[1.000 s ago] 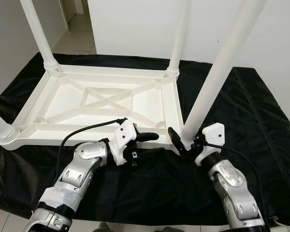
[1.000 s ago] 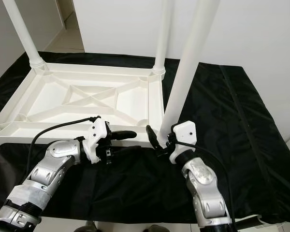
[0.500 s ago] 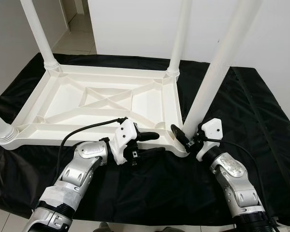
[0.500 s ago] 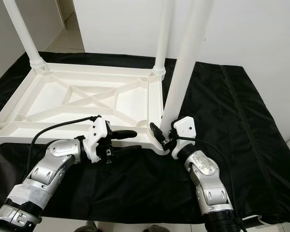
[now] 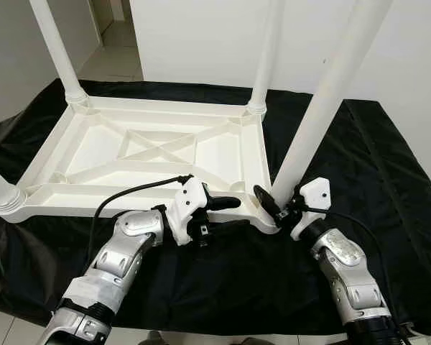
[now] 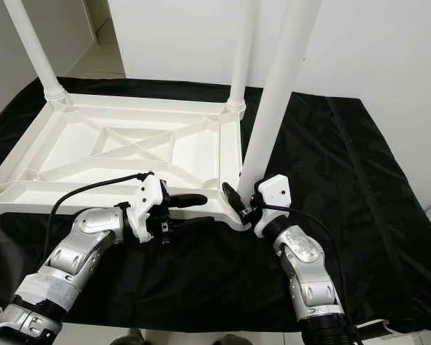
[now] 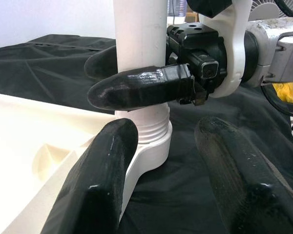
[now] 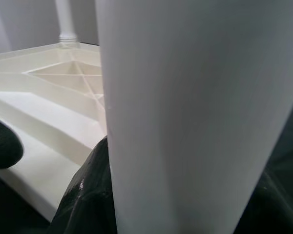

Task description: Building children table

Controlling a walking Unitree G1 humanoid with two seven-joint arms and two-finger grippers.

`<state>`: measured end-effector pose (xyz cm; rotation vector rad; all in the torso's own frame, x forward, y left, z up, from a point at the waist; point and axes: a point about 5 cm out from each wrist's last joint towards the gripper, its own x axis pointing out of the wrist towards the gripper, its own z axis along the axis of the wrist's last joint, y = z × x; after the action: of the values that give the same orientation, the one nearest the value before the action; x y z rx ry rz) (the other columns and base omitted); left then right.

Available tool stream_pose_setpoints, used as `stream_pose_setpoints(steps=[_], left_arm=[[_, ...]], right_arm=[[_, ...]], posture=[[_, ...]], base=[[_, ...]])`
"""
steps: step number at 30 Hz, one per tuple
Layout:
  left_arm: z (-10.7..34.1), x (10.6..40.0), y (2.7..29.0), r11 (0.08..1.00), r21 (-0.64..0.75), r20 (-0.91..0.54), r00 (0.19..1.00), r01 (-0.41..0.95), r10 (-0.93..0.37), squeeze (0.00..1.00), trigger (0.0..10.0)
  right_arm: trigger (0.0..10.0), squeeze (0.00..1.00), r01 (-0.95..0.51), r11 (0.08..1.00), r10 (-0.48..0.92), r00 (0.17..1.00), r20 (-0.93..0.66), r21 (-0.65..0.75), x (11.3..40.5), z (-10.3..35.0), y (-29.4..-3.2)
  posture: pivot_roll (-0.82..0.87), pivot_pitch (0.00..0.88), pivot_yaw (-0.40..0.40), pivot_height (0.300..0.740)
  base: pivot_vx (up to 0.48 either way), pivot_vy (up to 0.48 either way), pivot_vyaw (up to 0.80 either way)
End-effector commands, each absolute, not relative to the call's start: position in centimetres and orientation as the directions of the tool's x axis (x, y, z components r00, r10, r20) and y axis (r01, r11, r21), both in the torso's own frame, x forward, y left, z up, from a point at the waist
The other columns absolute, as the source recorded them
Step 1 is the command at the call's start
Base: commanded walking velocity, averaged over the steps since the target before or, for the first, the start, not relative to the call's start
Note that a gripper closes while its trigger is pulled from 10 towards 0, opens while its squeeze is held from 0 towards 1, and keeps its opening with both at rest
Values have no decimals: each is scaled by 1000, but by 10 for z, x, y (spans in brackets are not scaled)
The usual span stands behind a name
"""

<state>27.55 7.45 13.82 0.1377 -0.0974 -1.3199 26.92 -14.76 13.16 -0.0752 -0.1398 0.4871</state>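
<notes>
Right claw [image 5: 273, 205] clamps table leg [image 5: 312, 129] base; left claw [image 5: 223, 214] gapes beside.

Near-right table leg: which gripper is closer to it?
Right. The right gripper is clamped around the base of the near-right table leg; the left gripper sits open beside the tabletop corner, just short of the leg.

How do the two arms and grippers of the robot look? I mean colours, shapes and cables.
Both arms are silver metal segments with rounded joints. The left gripper and right gripper each have a white plastic housing and two long, rounded, glossy black fingers. A thin black cable loops to the left housing; another runs along the right wrist. White tape wraps the left forearm.
</notes>
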Motion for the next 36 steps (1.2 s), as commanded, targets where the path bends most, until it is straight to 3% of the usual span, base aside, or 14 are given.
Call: stream_pose_setpoints(steps=[1, 12, 15, 21, 26, 27, 28, 32, 36], left_arm=[[136, 274, 73, 200, 150, -19, 205, 968, -979, 0, 10000], [135, 273, 69, 194, 148, -12, 198, 970, -980, 0, 10000], [134, 274, 68, 192, 145, -11, 195, 971, -981, 0, 10000], [134, 274, 68, 188, 144, -12, 191, 972, -981, 0, 10000], [136, 277, 69, 193, 150, -12, 197, 970, -980, 0, 10000], [137, 278, 70, 197, 152, -12, 201, 969, -980, 0, 10000], [138, 279, 71, 199, 153, -12, 204, 968, -979, 0, 10000], [139, 279, 72, 201, 155, -12, 205, 967, -979, 0, 10000], [139, 278, 71, 200, 158, -11, 204, 967, -979, 0, 10000]], right_arm=[[10000, 0, -399, 916, 401, 911, 99, -41, 268, 126, -143], [10000, 0, -139, 989, 133, 984, 117, 41, 265, 131, -130], [10000, 0, 49, 994, -54, 997, 54, 95, 261, 124, -121], [10000, 0, 51, 995, -54, 998, 34, 82, 258, 121, -108], [10000, 0, 68, 994, -72, 996, 49, 86, 259, 125, -113], [10000, 459, 64, 995, -69, 996, 59, 77, 259, 128, -115], [10000, 1000, 59, 996, -64, 996, 66, 70, 259, 129, -116], [10000, 1000, 8, 992, -18, 997, 79, 124, 256, 131, -116], [10000, 1000, -62, 998, 58, 990, 132, 26, 248, 140, -136]], posture=[[-24, 0, -7, 740], [-35, 0, -9, 740], [-36, 0, -10, 740], [-40, 0, -1, 740], [-38, 0, 0, 740], [-37, 0, -1, 740], [-37, 0, -1, 740], [-38, 0, -2, 740], [-36, 3, -1, 740]], base=[[0, 0, 0], [0, 0, 0], [0, 0, 0], [0, 0, 0], [0, 0, 0], [0, 0, 0], [0, 0, 0], [0, 0, 0], [0, 0, 0]])
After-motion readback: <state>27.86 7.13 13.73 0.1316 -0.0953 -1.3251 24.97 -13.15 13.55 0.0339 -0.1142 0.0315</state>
